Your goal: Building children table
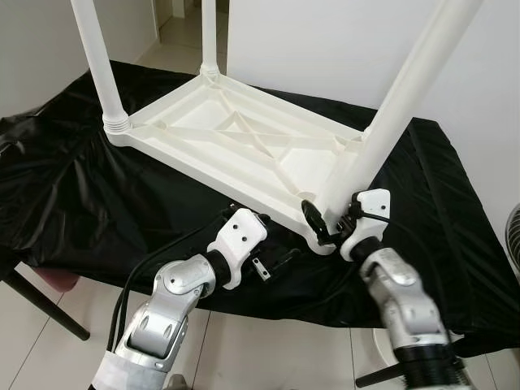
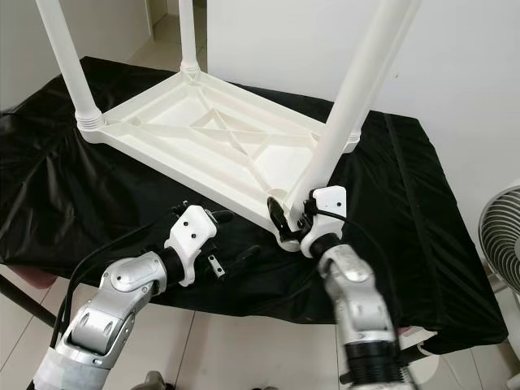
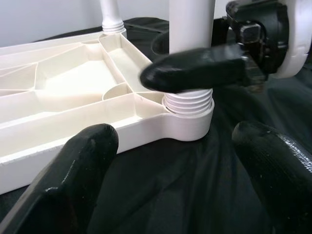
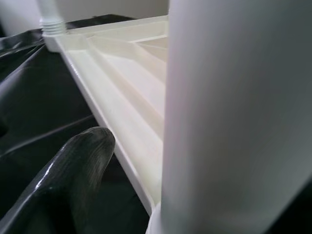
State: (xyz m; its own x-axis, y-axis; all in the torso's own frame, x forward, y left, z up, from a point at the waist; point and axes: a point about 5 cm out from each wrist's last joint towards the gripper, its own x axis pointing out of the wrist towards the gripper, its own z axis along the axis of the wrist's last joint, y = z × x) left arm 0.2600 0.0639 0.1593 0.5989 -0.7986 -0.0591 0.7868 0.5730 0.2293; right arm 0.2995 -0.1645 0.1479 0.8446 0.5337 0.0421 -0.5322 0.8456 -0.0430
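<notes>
A white plastic table top (image 1: pixel 244 138) lies upside down on a black cloth (image 1: pixel 73 195). Two white legs stand in its far sockets (image 1: pixel 97 65) (image 1: pixel 210 36). A third leg (image 1: pixel 398 106) rises, tilted, from the near right corner socket (image 3: pixel 187 114). My right gripper (image 1: pixel 325 221) is open around this leg just above the threaded base, one finger (image 3: pixel 195 73) in front of it and the other behind. My left gripper (image 2: pixel 231 258) hovers open over the cloth, a little left of that corner, its fingers (image 3: pixel 83 161) pointing at the socket with nothing between them.
The cloth-covered table ends just in front of my arms, with tiled floor below. A white fan (image 2: pixel 500 236) stands at the right. A pinkish stool (image 1: pixel 57 280) and a dark table leg (image 1: pixel 41 305) are at the lower left. A white wall is behind.
</notes>
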